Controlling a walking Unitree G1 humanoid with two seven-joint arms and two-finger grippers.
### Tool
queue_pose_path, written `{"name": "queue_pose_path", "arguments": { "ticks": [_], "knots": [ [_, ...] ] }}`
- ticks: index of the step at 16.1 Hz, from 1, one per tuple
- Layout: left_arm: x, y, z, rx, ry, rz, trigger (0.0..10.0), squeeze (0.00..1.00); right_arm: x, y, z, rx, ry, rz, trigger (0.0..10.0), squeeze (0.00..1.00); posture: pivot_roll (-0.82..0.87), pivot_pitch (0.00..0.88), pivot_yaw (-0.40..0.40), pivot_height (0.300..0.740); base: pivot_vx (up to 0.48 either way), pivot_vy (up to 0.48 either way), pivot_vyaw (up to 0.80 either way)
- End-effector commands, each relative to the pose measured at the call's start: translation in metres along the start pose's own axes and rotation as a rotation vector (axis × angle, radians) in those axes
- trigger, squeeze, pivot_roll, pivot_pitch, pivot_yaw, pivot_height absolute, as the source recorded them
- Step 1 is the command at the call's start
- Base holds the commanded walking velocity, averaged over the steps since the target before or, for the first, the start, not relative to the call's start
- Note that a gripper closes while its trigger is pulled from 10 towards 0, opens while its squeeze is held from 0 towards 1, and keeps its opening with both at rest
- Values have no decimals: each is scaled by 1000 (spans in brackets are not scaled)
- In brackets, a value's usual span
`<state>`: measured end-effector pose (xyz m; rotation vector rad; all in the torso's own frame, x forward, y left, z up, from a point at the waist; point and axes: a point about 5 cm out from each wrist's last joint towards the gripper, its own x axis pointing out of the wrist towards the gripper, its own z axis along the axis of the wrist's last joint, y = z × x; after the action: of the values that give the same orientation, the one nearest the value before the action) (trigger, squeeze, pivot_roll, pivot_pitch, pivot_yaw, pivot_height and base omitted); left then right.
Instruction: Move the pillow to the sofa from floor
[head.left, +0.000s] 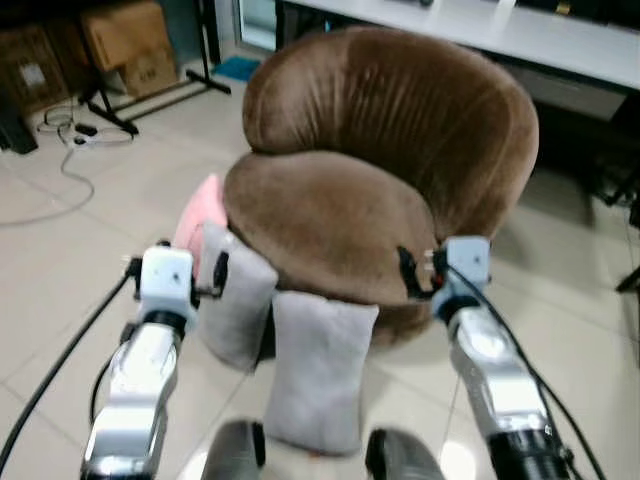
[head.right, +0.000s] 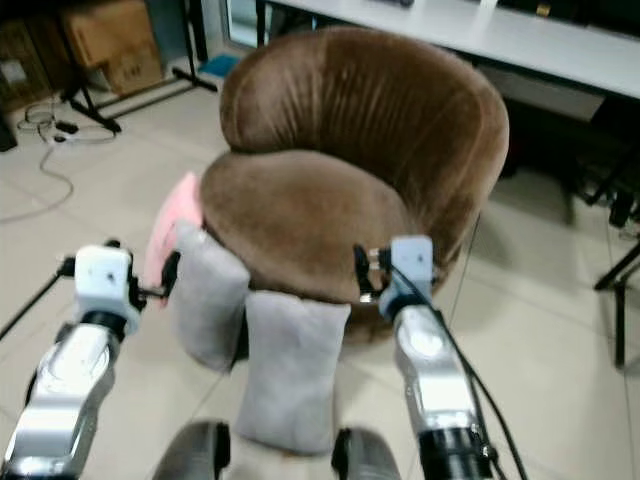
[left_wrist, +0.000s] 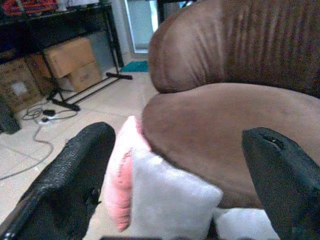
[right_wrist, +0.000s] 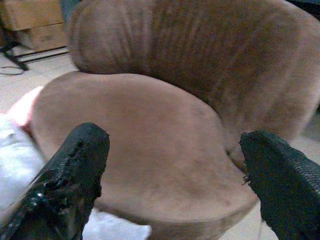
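Three cushions, two grey fabric pillows (head.left: 318, 370) and a pink one (head.left: 203, 215), lean on the tiled floor (head.left: 60, 270) against the round brown velvet sofa chair (head.left: 380, 180). Left hand (left_wrist: 185, 175) and right hand (right_wrist: 175, 170) hover wide open, empty.

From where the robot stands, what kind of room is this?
Probably a lab or office mocked up as a living space: a brown sofa chair with pillows against it, but cardboard boxes, loose floor cables and a long white bench.
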<state>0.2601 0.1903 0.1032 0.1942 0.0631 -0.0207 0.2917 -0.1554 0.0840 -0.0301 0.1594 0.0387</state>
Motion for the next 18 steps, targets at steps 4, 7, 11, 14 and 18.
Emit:
{"name": "queue_pose_path", "arguments": {
  "ticks": [4,7,11,14,18],
  "knots": [
    [1,-8,2,5,-9,-36,10000,0,0,-9,0,3,-6,-29,10000,0,64,0,-52,637,350,0,0],
    [1,-10,1,11,-6,-47,10000,0,-1,-10,-1,1,-5,-35,10000,0,66,0,-50,637,346,0,0],
    [1,-10,1,13,-5,-50,10000,0,-1,-11,-2,-1,-5,-40,10000,0,64,0,-48,637,343,0,0],
    [1,-10,0,15,-3,-53,10000,0,0,-11,-3,11,5,-44,10000,0,63,0,-48,637,338,0,0],
    [1,-10,1,19,-2,-51,10000,0,0,-12,-2,1,-1,-43,10000,0,69,0,-53,637,326,0,-400]
  ]
}}
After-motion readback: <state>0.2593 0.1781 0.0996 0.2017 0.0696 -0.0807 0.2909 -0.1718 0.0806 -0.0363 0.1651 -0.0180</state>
